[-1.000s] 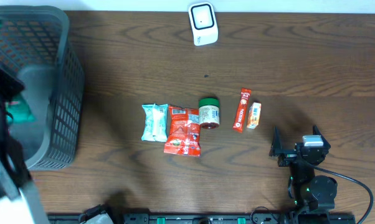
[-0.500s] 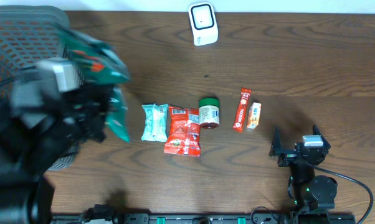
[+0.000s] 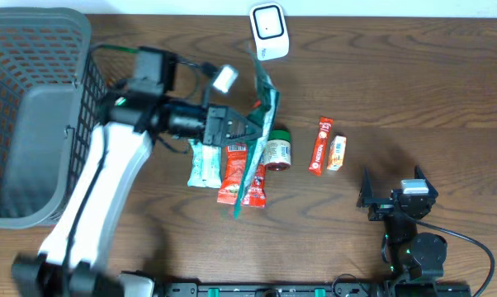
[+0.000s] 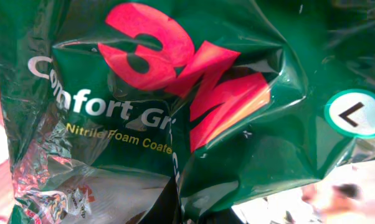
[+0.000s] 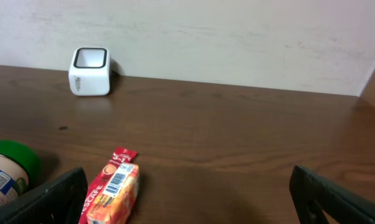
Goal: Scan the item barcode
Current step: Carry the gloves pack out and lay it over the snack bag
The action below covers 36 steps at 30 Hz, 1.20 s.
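**Overhead.** Your left gripper (image 3: 247, 125) has its jaws closed on a green glossy plastic packet (image 3: 267, 107), held on edge directly ahead of them. Past the packet's far end stands a white box-shaped scanner (image 3: 269, 31). Beneath the jaws lie a pale blue-and-white pouch (image 3: 205, 162), a red foil pouch (image 3: 236, 177) and a green-lidded jar (image 3: 276, 153). A grey plastic mesh basket (image 3: 67, 124) sits well behind the jaws. Your right gripper (image 3: 393, 196) has its jaws spread wide and empty. A red stick sachet (image 3: 319, 146) and a small orange carton (image 3: 337, 153) lie near it, ahead of the jaws.

**Left wrist.** The packet (image 4: 187, 124) fills the view, showing a red logo and white lettering. The fingers are hidden.

**Right wrist.** Your right gripper (image 5: 187, 190) shows nothing between its spread jaws. Ahead and to the left lie the carton (image 5: 106, 205) and sachet (image 5: 123, 154), then the jar (image 5: 10, 168). The scanner (image 5: 90, 71) stands farthest off.
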Motion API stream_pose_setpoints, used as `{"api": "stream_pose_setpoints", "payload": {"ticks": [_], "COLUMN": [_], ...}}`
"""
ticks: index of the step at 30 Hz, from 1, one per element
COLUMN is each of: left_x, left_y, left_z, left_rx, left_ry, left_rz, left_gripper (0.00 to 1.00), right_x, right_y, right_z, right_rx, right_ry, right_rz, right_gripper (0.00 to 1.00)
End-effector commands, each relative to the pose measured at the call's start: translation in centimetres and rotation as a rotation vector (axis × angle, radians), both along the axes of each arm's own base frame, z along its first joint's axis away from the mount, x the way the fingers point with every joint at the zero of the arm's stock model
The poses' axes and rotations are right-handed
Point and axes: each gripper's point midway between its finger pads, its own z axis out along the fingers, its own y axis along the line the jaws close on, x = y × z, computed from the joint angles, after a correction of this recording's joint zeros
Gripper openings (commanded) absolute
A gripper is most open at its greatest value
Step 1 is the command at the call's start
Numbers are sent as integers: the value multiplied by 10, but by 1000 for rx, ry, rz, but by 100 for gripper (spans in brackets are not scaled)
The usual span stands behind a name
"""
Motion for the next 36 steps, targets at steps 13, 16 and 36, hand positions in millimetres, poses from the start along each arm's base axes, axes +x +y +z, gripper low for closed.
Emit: {"api": "stream_pose_setpoints", "payload": {"ticks": [13, 16, 36], "left_x": [37, 40, 69], "left_y": [-11, -9, 45], "left_z": [-88, -101, -159], "left_rx": [-43, 6, 343], "left_ry": [274, 282, 235], "left_rz": [-45, -29, 155], "left_gripper": [7, 12, 52], "right_x": [0, 0, 0], "right_y": [0, 0, 0], "right_z": [0, 0, 0], "right_rx": [-9, -9, -9], "right_ry": [-1, -1, -1], "right_rz": [2, 2, 2], "right_gripper": [99, 99, 99]}}
